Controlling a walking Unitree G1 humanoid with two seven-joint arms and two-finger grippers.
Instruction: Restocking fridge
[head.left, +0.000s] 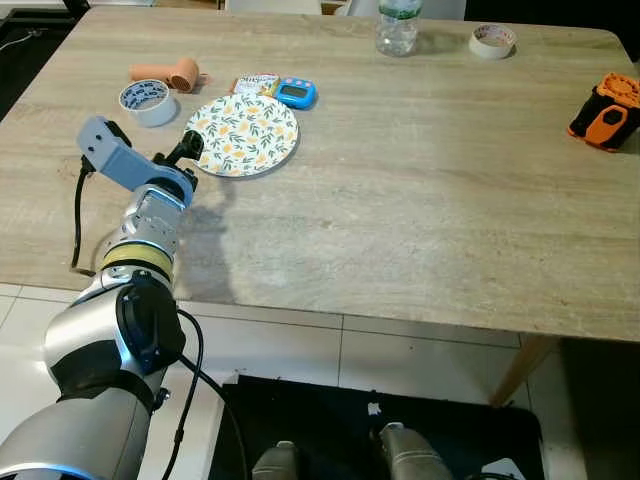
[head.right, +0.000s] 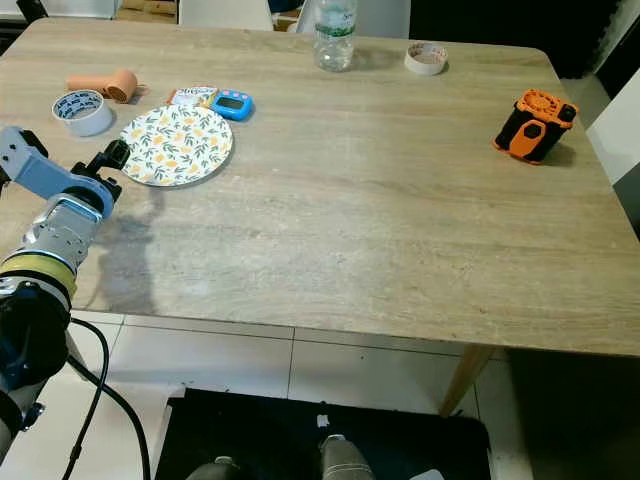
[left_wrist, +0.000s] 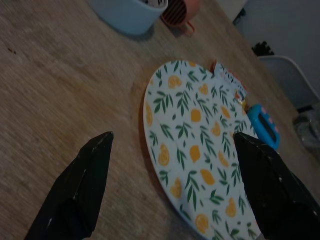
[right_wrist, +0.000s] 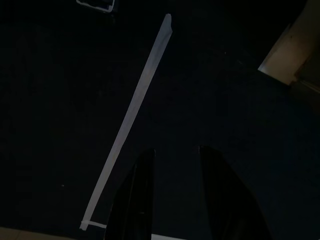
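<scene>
A round plate (head.left: 243, 133) printed with yellow fruit and green leaves lies on the wooden table (head.left: 400, 230) at the left. My left gripper (head.left: 190, 146) hovers low at the plate's near-left rim. It is open and its fingertips (left_wrist: 100, 150) straddle the rim with nothing held. A clear water bottle (head.left: 397, 28) stands at the table's far edge. My right gripper (right_wrist: 176, 150) hangs over a dark floor, fingers a little apart and empty.
Beside the plate are a white tape roll (head.left: 148, 102), a peach-coloured handheld device (head.left: 168, 72), a blue timer (head.left: 296, 93) and a small packet. Another tape roll (head.left: 492, 40) sits far back. An orange-and-black tool (head.left: 608, 112) rests at the right edge. A white strip (right_wrist: 130, 125) marks the dark floor.
</scene>
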